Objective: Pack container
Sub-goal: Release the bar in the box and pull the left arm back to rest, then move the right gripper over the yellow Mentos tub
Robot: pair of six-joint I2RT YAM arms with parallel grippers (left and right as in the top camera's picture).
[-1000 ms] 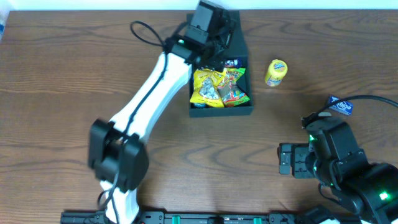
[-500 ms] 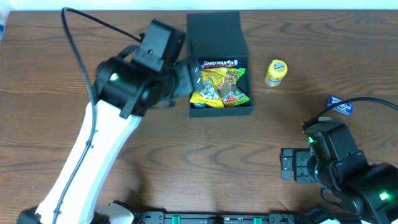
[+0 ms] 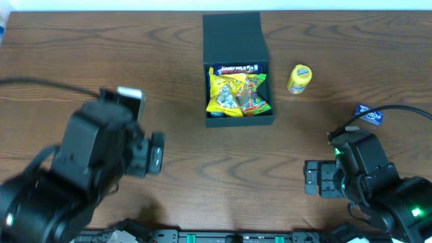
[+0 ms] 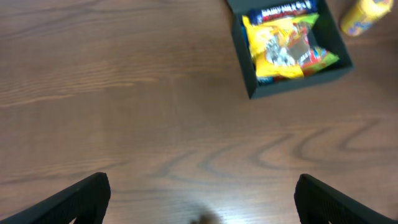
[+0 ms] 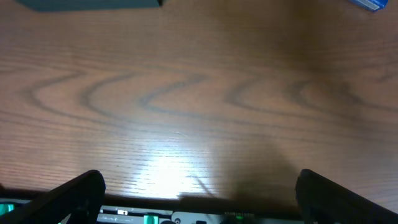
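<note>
Overhead, the brown wood-grain table [image 3: 337, 40] fills the view. The left arm [image 3: 88, 169] bulks large and blurred at the lower left corner, well apart from everything else on the surface. The right arm [image 3: 378, 182] sits low at the lower right with a black cable looping off it. The left gripper [image 4: 202, 193] is spread wide in its wrist view, one dark finger at each lower corner and only bare wood between them, gripping nothing. The right gripper [image 5: 202, 190] is likewise released, its fingers far apart over bare wood and a bright glare patch. The container [image 3: 240, 121], a dark teal-green square box, stands at the far middle of the table, near neither arm. Its flap lid [image 3: 232, 37] is folded back flat behind the box toward the far edge. Inside, a yellow packet [image 3: 224, 94] lies on the left, touching a green-and-orange packet [image 3: 254, 98] on the right. A purple Dairy Milk bar [image 3: 236, 68] lies across the back wall behind them. A small yellow tube [image 3: 300, 79] lies on the table just to the right of the box, apart from it. A little blue packet [image 3: 370, 115] lies further right, near the right arm's cable.
</note>
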